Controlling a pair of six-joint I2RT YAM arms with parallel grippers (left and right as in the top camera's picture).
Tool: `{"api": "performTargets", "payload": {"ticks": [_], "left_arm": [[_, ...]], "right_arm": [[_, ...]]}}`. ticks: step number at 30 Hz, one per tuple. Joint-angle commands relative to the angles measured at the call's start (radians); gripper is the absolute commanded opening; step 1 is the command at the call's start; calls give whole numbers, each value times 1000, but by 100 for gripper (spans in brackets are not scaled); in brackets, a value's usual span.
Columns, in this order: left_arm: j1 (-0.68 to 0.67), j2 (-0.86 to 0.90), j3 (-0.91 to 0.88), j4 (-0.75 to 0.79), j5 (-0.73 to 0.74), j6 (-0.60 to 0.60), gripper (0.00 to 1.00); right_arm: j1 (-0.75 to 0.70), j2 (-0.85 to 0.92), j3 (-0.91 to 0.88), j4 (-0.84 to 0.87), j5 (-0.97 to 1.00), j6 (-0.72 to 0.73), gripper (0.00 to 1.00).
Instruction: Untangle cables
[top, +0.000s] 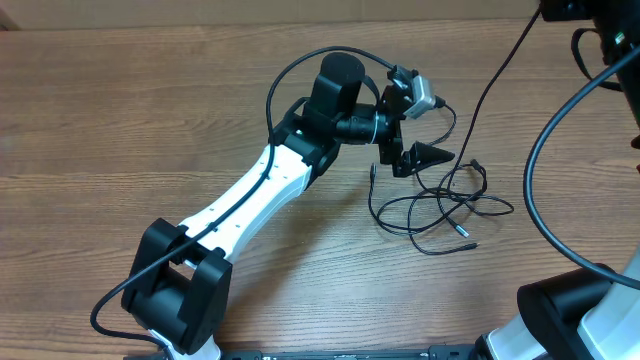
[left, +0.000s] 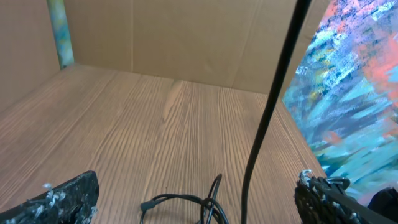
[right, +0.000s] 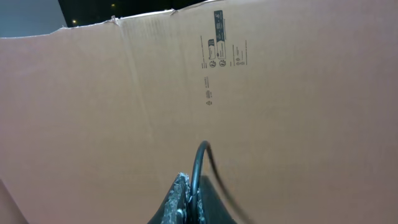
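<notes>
The cables (top: 440, 205) lie as loose tangled black loops on the wooden table, right of centre, with small plug tips sticking out. My left gripper (top: 415, 155) hangs well above their left side, jaws wide open and empty. In the left wrist view, the loops (left: 186, 202) and a plug lie between the open fingers (left: 193, 208). One cable strand (left: 267, 112) rises steeply up and to the right. My right gripper (right: 189, 190) is raised high and shut on a thin black cable (right: 200, 155). It is outside the overhead view.
Thick black arm wires (top: 540, 180) curve along the right side above the right arm base (top: 570, 310). A cardboard wall (left: 186, 37) stands behind the table. A colourful painted panel (left: 348, 93) is at the right.
</notes>
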Motion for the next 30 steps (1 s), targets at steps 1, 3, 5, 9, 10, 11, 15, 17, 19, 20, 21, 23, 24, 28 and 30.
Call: {"api": "performTargets", "payload": {"ticks": [1, 3, 5, 9, 10, 11, 15, 17, 19, 20, 21, 23, 24, 28, 30], "left_arm": [[-39, 7, 11, 17, -35, 2, 99], [-71, 7, 11, 19, -82, 2, 98], [-95, 7, 11, 18, -92, 27, 95], [-124, 7, 11, 18, -163, 28, 47], [-124, 7, 11, 18, -168, 28, 47], [-124, 8, 11, 18, -169, 28, 49], [-125, 43, 11, -18, -179, 26, 4], [-125, 73, 11, -20, -136, 8, 4], [-112, 70, 12, -21, -130, -45, 4], [-90, 58, 16, -21, -130, -86, 4], [-50, 39, 30, -37, -130, -138, 4], [19, -1, 77, -123, -129, -167, 4], [75, -40, 144, -251, -145, -153, 4], [186, -113, 480, -710, -328, -28, 4], [204, -115, 697, -893, -425, -5, 4]], "right_arm": [[6, -13, 13, 0, 0, -4, 4], [6, -13, 13, -10, 0, -4, 4], [6, -13, 13, -13, 0, -4, 4], [6, -13, 13, -21, 0, -4, 4], [6, -13, 13, -25, 0, -4, 4], [6, -13, 13, -27, 0, -4, 4], [6, -14, 13, -36, 0, -4, 4], [6, -16, 13, -40, 0, -4, 4], [6, -18, 13, -47, 0, -4, 4], [6, -21, 13, -51, 0, -4, 4], [6, -22, 13, -55, 0, -4, 4], [5, -24, 13, -57, 0, -4, 4], [0, -24, 13, -58, 0, -4, 4], [-19, -23, 9, -90, 0, -3, 4], [-19, -22, 0, -113, 0, -2, 4]]}}
